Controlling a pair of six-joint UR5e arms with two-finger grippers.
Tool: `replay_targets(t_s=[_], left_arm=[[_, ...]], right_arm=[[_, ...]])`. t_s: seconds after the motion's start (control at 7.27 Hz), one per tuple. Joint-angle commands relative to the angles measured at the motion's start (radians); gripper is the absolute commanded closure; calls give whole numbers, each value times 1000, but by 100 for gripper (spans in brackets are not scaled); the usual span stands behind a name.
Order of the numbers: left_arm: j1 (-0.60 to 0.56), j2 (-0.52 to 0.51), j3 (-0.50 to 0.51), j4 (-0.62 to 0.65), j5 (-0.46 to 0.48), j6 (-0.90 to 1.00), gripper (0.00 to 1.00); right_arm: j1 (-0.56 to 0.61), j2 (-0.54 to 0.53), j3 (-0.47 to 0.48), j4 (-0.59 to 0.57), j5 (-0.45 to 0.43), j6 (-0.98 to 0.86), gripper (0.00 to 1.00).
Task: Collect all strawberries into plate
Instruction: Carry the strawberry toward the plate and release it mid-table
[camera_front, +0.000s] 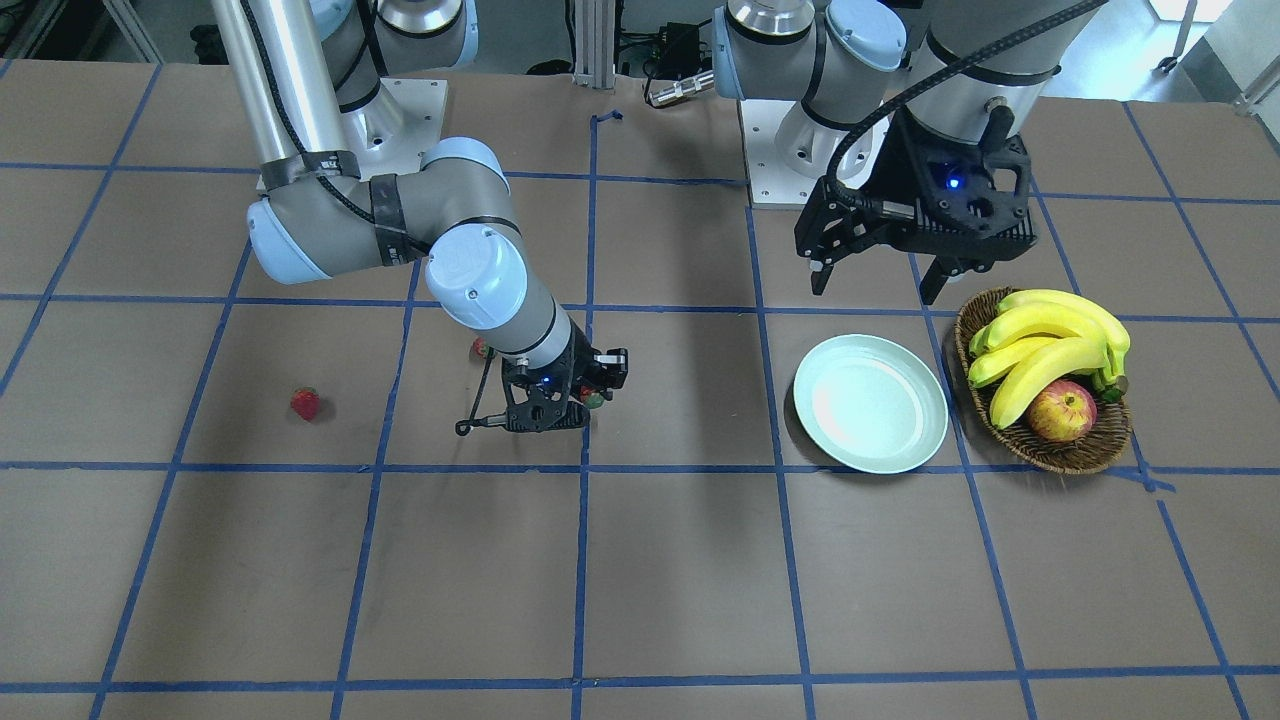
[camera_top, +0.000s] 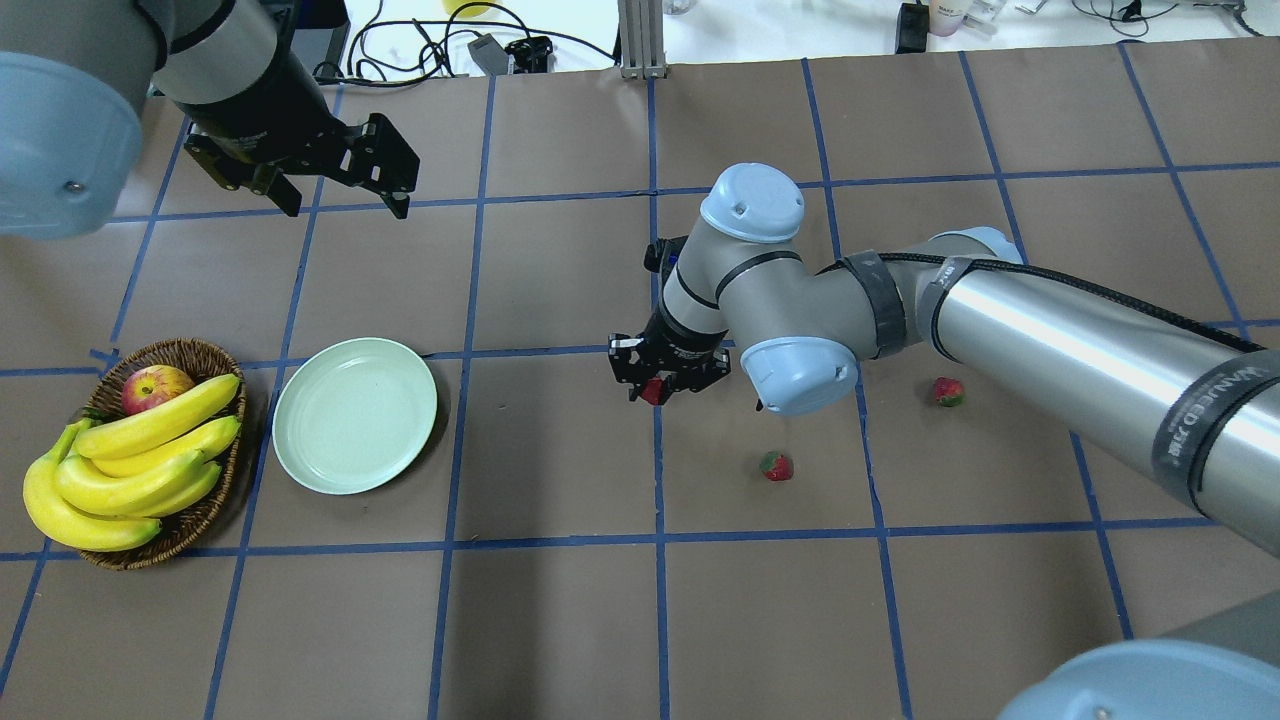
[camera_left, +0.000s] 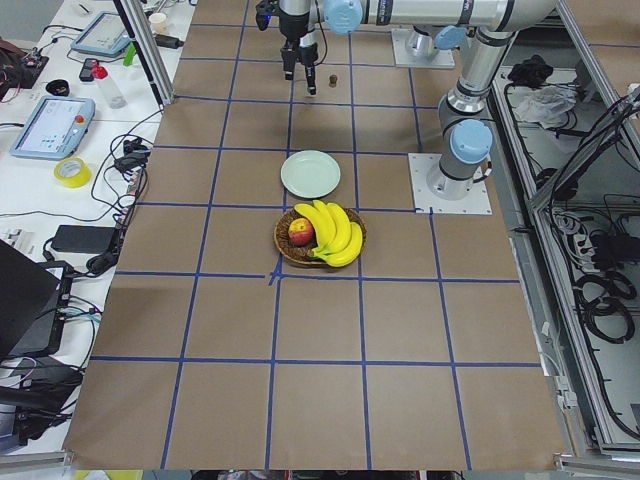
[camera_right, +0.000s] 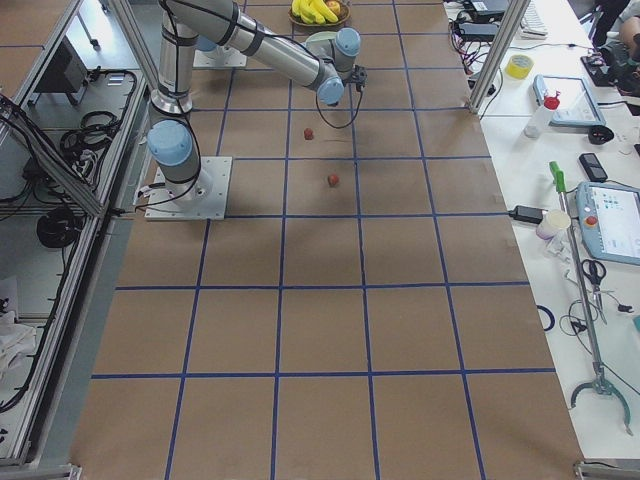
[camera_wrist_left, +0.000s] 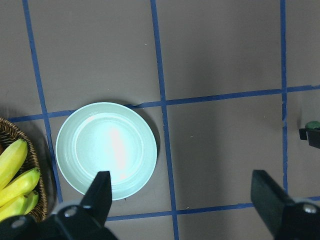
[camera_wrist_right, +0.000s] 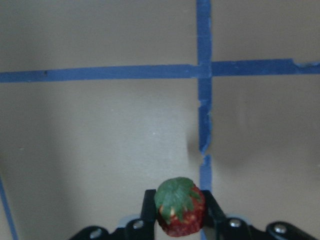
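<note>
Brown tabletop (camera_top: 560, 620) taped in blue squares carries the plate (camera_top: 355, 415) well to the robot's left of the right gripper (camera_top: 657, 388), whose fingers clamp one strawberry (camera_wrist_right: 179, 207), while the left gripper (camera_top: 345, 205) hangs spread wide and empty near the plate, and two other strawberries (camera_top: 776, 466) (camera_top: 948, 391) lie farther right

My left arm (camera_front: 860, 50) and right arm (camera_top: 1050, 320) are silver tubes with grey joints and pale blue round caps. A black ribbed cable (camera_top: 1100, 293) runs along each, tied with black straps (camera_top: 885, 315). My left gripper (camera_front: 875, 290) and right gripper (camera_top: 655, 392) are black frames, each with a small blue light (camera_front: 950, 183).
</note>
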Motion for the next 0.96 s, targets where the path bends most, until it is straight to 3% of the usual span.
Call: replay_targets(t_s=[0.0,0.28,0.41,0.55,0.83], left_arm=[[66,9,-4,-1,-2,2,0],[71,6,-8,-2,-8,-17,0],[71,1,-10,-2,-8,-17,0],[71,7,-10,-10,-5,-17,0],[71,3,-11,-5,-8,-18,0]], right_arm=[[55,45,-10,-142,116,53,100],[80,68,-16,-160,110,56,99],[83,68,-15,-165,98,56,66],[83,62,-13,-165,92,58,1],[83,51,-15,-157,54,59,0]])
